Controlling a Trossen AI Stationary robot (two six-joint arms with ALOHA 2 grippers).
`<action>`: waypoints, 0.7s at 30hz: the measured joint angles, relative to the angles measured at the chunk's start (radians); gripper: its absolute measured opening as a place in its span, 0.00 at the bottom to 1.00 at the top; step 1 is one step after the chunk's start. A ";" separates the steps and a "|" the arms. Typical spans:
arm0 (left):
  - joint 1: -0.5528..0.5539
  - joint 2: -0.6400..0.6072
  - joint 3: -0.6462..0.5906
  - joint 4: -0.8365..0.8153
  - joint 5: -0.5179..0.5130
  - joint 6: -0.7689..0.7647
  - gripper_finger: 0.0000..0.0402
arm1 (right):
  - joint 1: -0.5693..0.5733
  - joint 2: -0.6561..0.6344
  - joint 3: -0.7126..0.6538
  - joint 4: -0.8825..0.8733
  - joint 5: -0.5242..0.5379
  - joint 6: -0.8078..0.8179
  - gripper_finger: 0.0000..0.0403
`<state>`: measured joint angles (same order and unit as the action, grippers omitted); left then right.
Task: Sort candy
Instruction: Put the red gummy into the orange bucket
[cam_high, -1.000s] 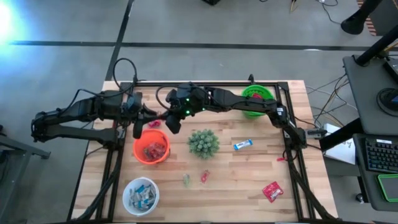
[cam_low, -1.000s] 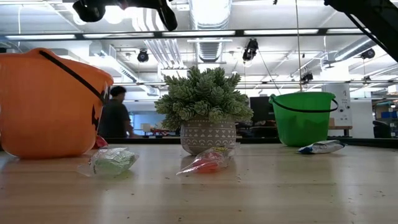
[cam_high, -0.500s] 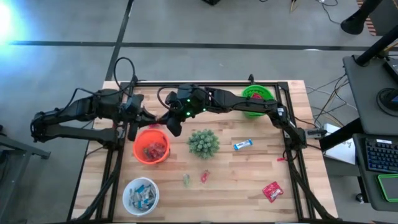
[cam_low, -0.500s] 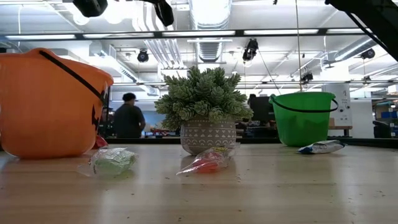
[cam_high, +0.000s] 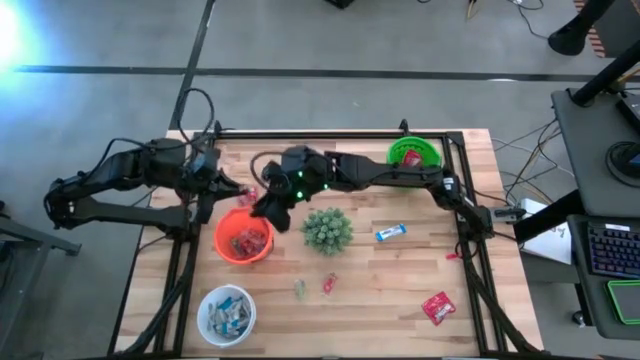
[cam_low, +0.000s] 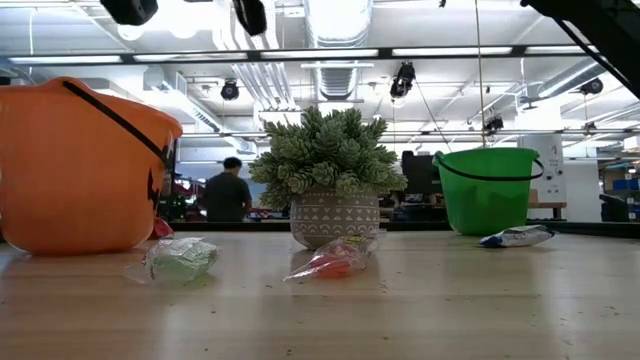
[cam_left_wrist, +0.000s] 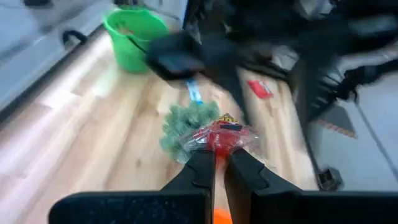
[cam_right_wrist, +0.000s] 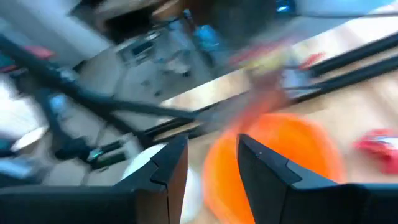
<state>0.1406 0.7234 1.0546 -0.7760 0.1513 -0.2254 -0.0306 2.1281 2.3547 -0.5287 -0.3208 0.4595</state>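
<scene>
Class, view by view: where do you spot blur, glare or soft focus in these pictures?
High view: glare at the top-left corner. Low view: the green candy looks soft, ceiling lights bright. Left wrist view: the red candy is fairly clear, the arm behind it smeared. Right wrist view: motion blur throughout, the orange bowl streaked.

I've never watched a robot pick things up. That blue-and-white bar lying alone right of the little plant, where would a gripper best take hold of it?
Probably from straight above, fingers closing across the narrow middle of the blue-and-white bar. It lies flat and slightly slanted on the table, so the gripper should turn to match that slant. It lies apart from the plant, so both long sides look free to reach.
</scene>
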 joint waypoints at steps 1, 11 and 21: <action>0.001 0.001 0.010 0.001 -0.005 0.000 0.00 | 0.007 0.001 0.000 0.002 -0.011 0.001 0.32; -0.002 0.001 0.027 -0.170 0.087 -0.029 0.00 | 0.022 0.009 0.000 0.056 0.005 0.035 0.32; -0.015 0.002 0.003 -0.379 0.200 -0.022 0.00 | 0.018 0.008 0.000 0.041 0.014 0.038 0.32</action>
<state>0.1260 0.7254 1.0576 -1.1554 0.3514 -0.2469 -0.0124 2.1357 2.3550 -0.4882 -0.3065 0.4973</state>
